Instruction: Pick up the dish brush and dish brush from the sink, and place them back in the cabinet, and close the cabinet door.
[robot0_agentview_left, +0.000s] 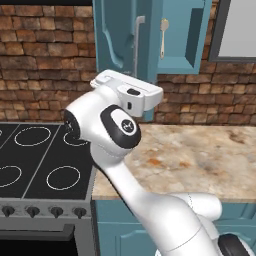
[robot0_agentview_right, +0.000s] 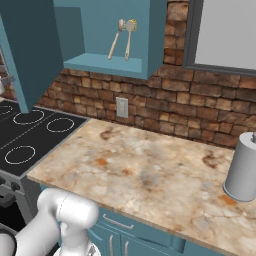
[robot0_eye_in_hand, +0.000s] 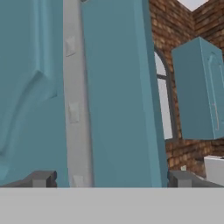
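A brick wall backs this kitchen, with a marbled tabletop beneath it. My hand is raised at the open cabinet door, its two fingertips spread wide with nothing between them. Straight ahead of the hand, filling the gap between the tips, is the door's face and its silver handle, very close; I can't tell whether the tips touch it. From the left base camera the hand sits in front of the door's lower edge, with the handle rising above it.

Past the door to the hand's right is the cabinet, standing open. Two brushes stand leaning on its back wall on the lower shelf: one brush and, touching beside it, a second brush with a yellowish head.

Below and left of the hand lies the black stovetop. Well off to the right on the tabletop stands a grey canister, under a window.
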